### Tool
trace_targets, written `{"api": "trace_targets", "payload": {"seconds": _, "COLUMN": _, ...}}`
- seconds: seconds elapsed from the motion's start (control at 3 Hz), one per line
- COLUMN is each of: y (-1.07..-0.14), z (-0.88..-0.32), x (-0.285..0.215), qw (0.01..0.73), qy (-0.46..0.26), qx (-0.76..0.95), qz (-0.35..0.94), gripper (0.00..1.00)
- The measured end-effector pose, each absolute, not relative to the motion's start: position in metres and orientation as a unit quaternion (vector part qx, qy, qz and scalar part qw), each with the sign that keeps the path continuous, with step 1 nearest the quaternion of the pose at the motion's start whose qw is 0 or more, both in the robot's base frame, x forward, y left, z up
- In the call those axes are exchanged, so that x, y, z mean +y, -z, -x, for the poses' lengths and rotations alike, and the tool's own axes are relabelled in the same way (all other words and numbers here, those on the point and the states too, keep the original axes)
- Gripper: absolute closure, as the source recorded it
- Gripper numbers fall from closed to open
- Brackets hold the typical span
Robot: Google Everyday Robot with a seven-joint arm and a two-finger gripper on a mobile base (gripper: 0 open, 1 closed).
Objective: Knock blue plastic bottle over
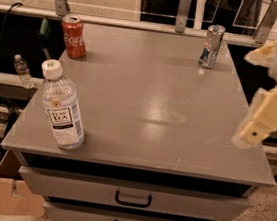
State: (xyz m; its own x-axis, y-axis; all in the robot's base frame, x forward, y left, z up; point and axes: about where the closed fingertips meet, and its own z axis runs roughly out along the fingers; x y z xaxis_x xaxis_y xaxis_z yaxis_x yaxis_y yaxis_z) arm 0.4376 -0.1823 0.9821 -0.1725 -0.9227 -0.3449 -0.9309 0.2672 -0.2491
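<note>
The blue plastic bottle stands upright near the front left corner of the grey cabinet top. It is clear, with a white cap and a white and pale-blue "TEA" label. My gripper is at the right edge of the view, over the cabinet's right side, cream-coloured and blurred. It is far to the right of the bottle and touches nothing.
A red soda can stands at the back left and a slim silver-blue can at the back right. A tiny clear bottle sits on a ledge left of the cabinet. Metal rail posts run along the back. A cardboard box is on the floor.
</note>
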Motion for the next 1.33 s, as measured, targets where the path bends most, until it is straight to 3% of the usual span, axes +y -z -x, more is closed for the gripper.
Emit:
{"api": "trace_targets", "payload": {"seconds": 0.67, "y": -0.973, "z": -0.439, "x": -0.046, "qw": 0.289, "qy": -0.192, "qx": 0.668, "qz": 0.658, "gripper": 0.00}}
{"api": "trace_targets", "payload": {"seconds": 1.33, "y": -0.966, "z": -0.441, "x": 0.056, "qw": 0.324, "qy": -0.328, "qx": 0.590, "qz": 0.663, "gripper": 0.00}}
